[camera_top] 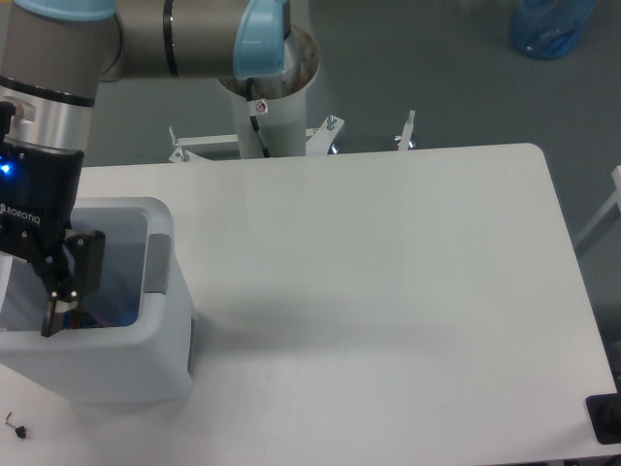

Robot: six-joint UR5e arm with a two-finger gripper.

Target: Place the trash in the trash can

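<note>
At the left edge of the white rectangular table [388, 291] sits the large white plastic trash can with rounded edges [126, 364], a grey panel [158, 262] on its right rim. The black two-finger gripper [44, 306] hangs at a steep tilt over the can's open mouth, toward its left side, one finger [60, 301] reaching below the rim line. The second finger is cut off by the picture's left edge, so cannot tell whether the jaws are spread or closed, and nothing is visibly held between them. Inside the can, just right of the gripper, only a shadowed bluish interior shows, with a small patch of blue and orange colour at the bottom (too blurred to identify as wrapper or bottle). The silver and grey arm [146, 34] runs from above the can back to a white pedestal base [264, 92] behind the table's far edge. A blue plastic bag [549, 24] lies on the floor far to the right of the can. A small dark speck [15, 425] lies on the table just below the can's front left corner.
</note>
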